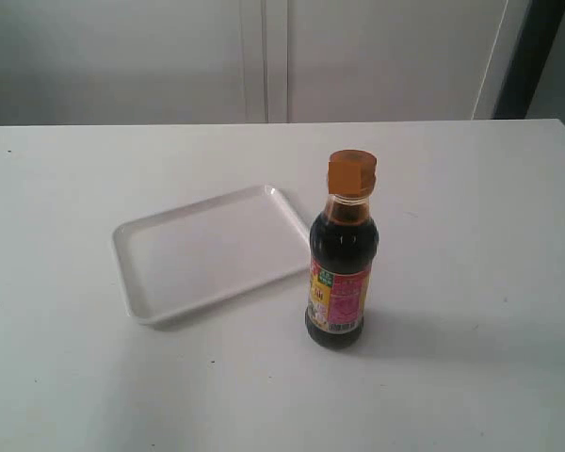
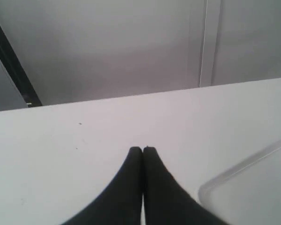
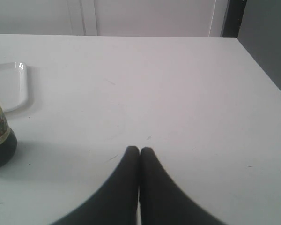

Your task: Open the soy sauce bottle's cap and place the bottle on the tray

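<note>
The soy sauce bottle (image 1: 340, 273) stands upright on the white table, dark liquid inside and a pink-red and yellow label on its front. Its amber-orange cap (image 1: 351, 173) is down over the neck. Just left of the bottle lies the white tray (image 1: 137, 259), holding nothing. Neither arm shows in the exterior view. My left gripper (image 2: 143, 150) is shut with nothing in it, over bare table, and a corner of the tray (image 2: 253, 187) shows beside it. My right gripper (image 3: 140, 149) is shut on nothing too, well apart from the bottle's base (image 3: 0, 143).
The table's far edge (image 1: 282, 123) meets a pale wall with panel seams. In the right wrist view the table's side edge (image 3: 264, 70) drops off to a grey floor. A tray corner (image 3: 16, 84) lies beyond the bottle there.
</note>
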